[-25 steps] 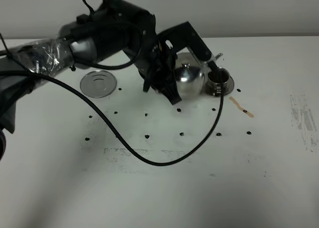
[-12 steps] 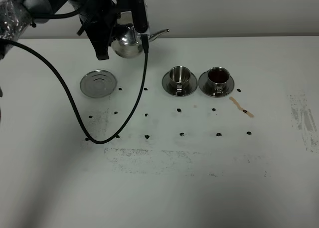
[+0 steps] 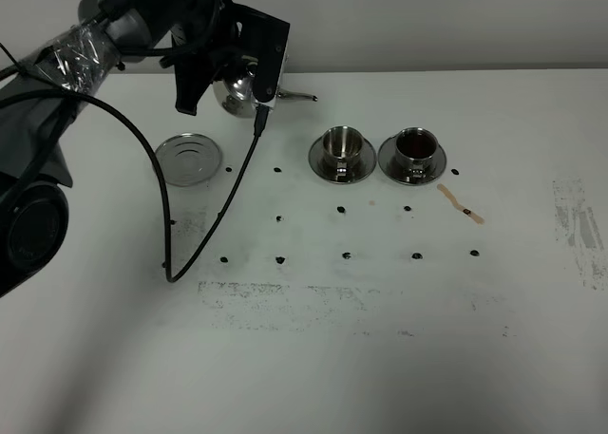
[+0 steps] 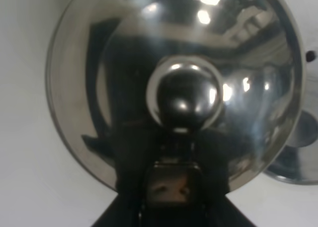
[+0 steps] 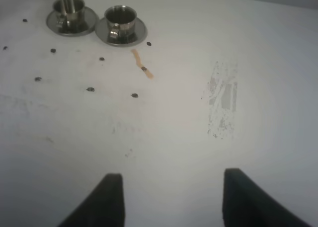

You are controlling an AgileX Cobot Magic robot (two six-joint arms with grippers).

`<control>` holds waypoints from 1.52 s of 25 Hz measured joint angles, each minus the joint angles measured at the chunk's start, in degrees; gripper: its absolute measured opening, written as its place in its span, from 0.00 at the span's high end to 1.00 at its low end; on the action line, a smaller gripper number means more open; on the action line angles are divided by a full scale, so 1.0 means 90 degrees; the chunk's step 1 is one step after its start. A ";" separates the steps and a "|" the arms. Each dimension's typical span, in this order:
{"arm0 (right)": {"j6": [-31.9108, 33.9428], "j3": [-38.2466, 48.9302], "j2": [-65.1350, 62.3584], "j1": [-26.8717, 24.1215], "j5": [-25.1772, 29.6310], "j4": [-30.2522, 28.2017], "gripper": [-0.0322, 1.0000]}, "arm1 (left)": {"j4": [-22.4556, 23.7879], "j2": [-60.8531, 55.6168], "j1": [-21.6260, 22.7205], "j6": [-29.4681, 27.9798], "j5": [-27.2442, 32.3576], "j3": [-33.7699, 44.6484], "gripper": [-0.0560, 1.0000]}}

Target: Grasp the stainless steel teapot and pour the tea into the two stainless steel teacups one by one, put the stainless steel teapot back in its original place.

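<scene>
Fingers on the left gripper (image 4: 171,187) are clamped together on the handle of the shiny stainless steel teapot (image 3: 237,92) with the domed lid. I see the pot hanging clear of the white table (image 3: 304,358), over its far part. It hangs far of, and a little right of, the flat round steel disc (image 3: 188,159), with its thin curved spout (image 3: 299,97) pointing right. Through the left wrist view I look onto the lid, whose round knob (image 4: 186,95) mirrors the dark gripper. A sliver of round steel rim shows past the pot's edge, and I cannot tell which piece it is.

The right gripper (image 5: 174,202) hovers over the tabletop, well apart from the cups, its two dark fingers (image 5: 112,202) standing wide apart.

Right of the disc stand the two small stainless steel teacups, each on a round steel saucer (image 3: 318,163), the saucers just beside each other. The left teacup (image 3: 339,149) shows a bright steel inside. The right teacup (image 3: 415,160) holds dark reddish-brown tea (image 3: 415,143). A tan streak (image 3: 461,204) lies on the table just near-right of the right saucer, and small black dots (image 3: 281,260) sit in rows nearer to me.

A black cable (image 3: 214,220) loops from the left arm (image 3: 76,49), which is wrapped in crinkled silvery film, down onto the table near the disc. I cannot make out any lettering on the arm's casing or the steelware from these views.
</scene>
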 joint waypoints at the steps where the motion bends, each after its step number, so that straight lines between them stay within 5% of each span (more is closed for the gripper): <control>1: 0.0000 0.0000 0.0000 0.0000 0.0000 0.0000 0.52 | 0.0025 0.0026 -0.0031 0.0034 -0.0035 0.0000 0.76; 25: 0.0006 0.0000 0.0000 0.0000 0.0000 0.0000 0.52 | 0.1727 0.0344 -0.0743 0.0163 -0.0493 -0.0008 0.76; 38: 0.0006 0.0000 0.0000 0.0000 0.0000 0.0000 0.52 | 0.2151 0.0350 -0.0903 0.0445 -0.0672 -0.0008 0.76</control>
